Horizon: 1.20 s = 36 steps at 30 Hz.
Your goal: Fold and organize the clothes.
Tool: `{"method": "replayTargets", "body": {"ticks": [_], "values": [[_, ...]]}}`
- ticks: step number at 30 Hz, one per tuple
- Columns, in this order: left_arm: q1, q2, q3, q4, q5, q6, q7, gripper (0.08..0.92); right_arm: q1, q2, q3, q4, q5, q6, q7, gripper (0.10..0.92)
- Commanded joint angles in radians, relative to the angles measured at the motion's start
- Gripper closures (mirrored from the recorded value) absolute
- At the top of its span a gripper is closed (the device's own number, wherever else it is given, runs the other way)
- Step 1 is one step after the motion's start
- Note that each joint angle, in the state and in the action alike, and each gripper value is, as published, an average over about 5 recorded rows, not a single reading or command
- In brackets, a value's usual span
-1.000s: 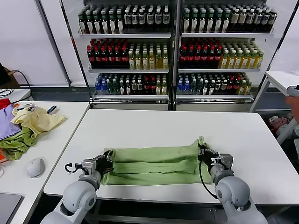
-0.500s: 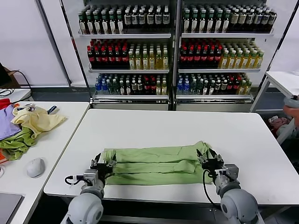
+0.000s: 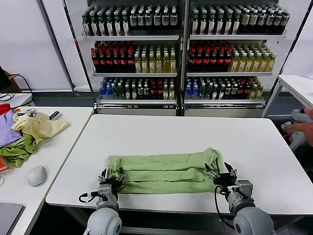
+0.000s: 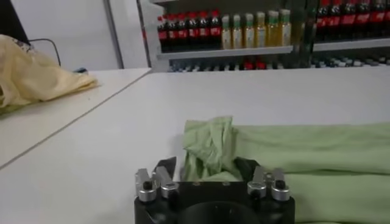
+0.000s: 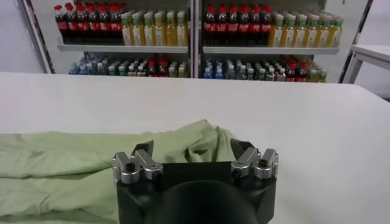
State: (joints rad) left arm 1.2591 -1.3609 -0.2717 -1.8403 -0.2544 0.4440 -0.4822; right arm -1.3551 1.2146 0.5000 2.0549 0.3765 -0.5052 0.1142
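Observation:
The light green polo shirt [image 3: 164,171] lies folded into a long flat strip across the near part of the white table [image 3: 186,132]. My left gripper [image 3: 111,177] is at the strip's left end and my right gripper [image 3: 221,175] at its right end, the left low over the table and the right somewhat higher. In the left wrist view the left gripper [image 4: 206,165] has its fingers spread wide with the bunched shirt end [image 4: 210,143] lying between them. In the right wrist view the right gripper [image 5: 192,149] is likewise spread around the shirt's crumpled end [image 5: 195,137]. The collar and the printed patch are hidden.
A side table at the left holds a pale yellow garment [image 3: 36,125], a darker green cloth [image 3: 17,152] and a computer mouse [image 3: 37,175]. Shelves of bottles [image 3: 181,54] stand behind the table. A person's arm [image 3: 301,126] shows at the right edge.
Both grippers have lowered the shirt ends onto the table and drawn back toward the near edge. The right end still lies crumpled, and the strip's shape is about the same.

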Motion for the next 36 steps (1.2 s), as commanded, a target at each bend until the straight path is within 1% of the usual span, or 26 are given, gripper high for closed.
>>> {"method": "replayTargets", "body": {"ticks": [1, 6, 12, 16, 18, 22, 26, 28, 30, 33, 36], "values": [[0.005, -0.045, -0.010, 0.074, 0.022, -0.014, -0.013, 0.398, -0.023, 0.002, 0.006, 0.015, -0.003, 0.005, -0.001, 0.203], [-0.020, -0.002, -0.052, 0.101, -0.012, -0.027, 0.004, 0.545, -0.025, 0.005, 0.004, 0.016, -0.003, 0.009, -0.004, 0.203], [-0.055, 0.079, -0.129, 0.116, -0.096, -0.040, 0.020, 0.718, -0.020, 0.006, 0.004, 0.015, -0.003, 0.013, -0.010, 0.203], [-0.075, 0.146, -0.201, 0.101, -0.125, -0.047, 0.021, 0.822, -0.016, 0.004, 0.004, 0.012, -0.001, 0.019, -0.016, 0.203], [-0.089, 0.190, -0.243, 0.094, -0.131, -0.052, 0.024, 0.848, -0.012, 0.003, 0.003, 0.010, -0.001, 0.022, -0.018, 0.203], [-0.109, 0.279, -0.323, 0.063, -0.165, -0.059, 0.043, 0.853, -0.003, 0.007, -0.002, 0.009, -0.001, 0.022, -0.021, 0.203], [-0.102, 0.330, -0.380, -0.033, -0.254, -0.043, 0.077, 0.853, -0.001, 0.011, -0.009, 0.009, -0.003, 0.022, -0.023, 0.203], [-0.090, 0.331, -0.388, -0.110, -0.349, -0.023, 0.091, 0.853, -0.002, 0.011, -0.011, 0.010, -0.004, 0.022, -0.024, 0.203], [-0.078, 0.317, -0.375, -0.194, -0.446, -0.004, 0.101, 0.853, -0.003, 0.012, -0.012, 0.010, -0.004, 0.022, -0.024, 0.203], [-0.055, 0.269, -0.314, -0.319, -0.549, 0.013, 0.118, 0.853, -0.002, 0.013, -0.013, 0.011, -0.006, 0.022, -0.024, 0.203], [-0.042, 0.202, -0.227, -0.390, -0.628, 0.029, 0.124, 0.853, -0.001, 0.018, -0.014, 0.011, -0.009, 0.022, -0.025, 0.203]]}}
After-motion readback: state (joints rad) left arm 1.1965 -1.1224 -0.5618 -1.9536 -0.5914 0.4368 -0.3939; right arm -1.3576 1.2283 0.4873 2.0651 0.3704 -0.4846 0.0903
